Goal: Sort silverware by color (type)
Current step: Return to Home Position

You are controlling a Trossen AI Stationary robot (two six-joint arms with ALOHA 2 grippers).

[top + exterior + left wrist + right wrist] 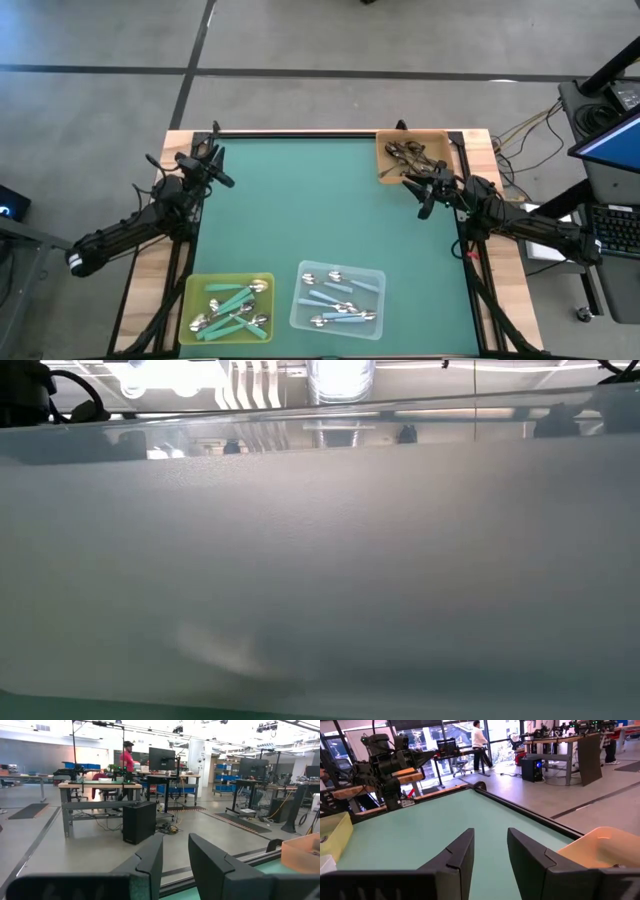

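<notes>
Sorted by handle colour, the silverware rests in three trays on the green mat: green spoons in the yellow tray at 7 o'clock, blue spoons in the clear tray at 6 o'clock, and black spoons in the orange tray at 1 o'clock. The left gripper hangs at the mat's 10 o'clock corner, its fingers narrowly parted and holding nothing. The right gripper, likewise slightly apart and empty, sits at 2 o'clock just beside the orange tray. The green spoons lie crossed, with most long axes running roughly from 8 to 2 o'clock. The blue ones lie closer to a 9-to-3 line, and in both trays the bowls point either way. The black heap is too tangled to read. Each spoon looks light and stiff, with a slick metal bowl likely to slide. A pinch across the thin handle near mid-length seems the surest hold.
</notes>
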